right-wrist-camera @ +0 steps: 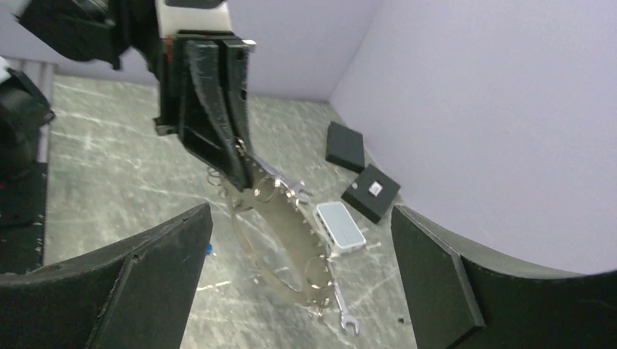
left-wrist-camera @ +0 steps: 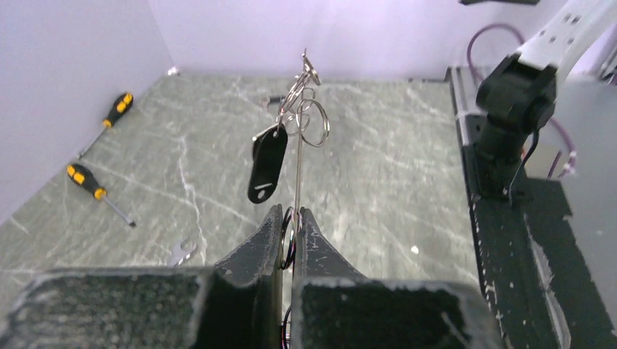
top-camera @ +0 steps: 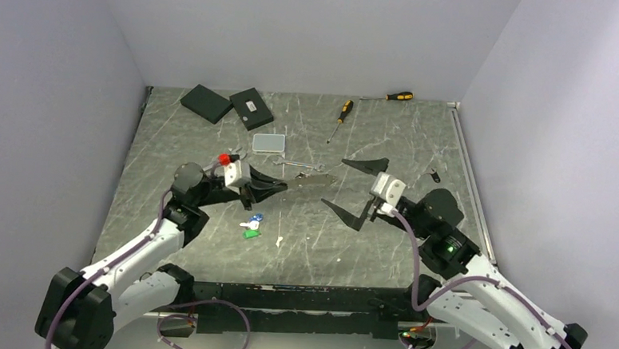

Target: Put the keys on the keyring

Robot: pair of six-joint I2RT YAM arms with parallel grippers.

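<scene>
Robot lab booth w/ blank lilac walls point(top-camera: 298, 30), marbled tabletop point(top-camera: 382, 250).

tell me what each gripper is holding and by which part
Left gripper pinches the keyring by one end of its flat metal plate; right gripper is open, holding nothing.

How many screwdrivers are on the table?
2. The nearer screwdriver lies on the far middle of the table; the farther screwdriver lies at the back edge, to its right. More may be hidden.

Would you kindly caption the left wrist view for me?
Left gripper shut on the keyring, black tag and small rings hanging from it.
</scene>
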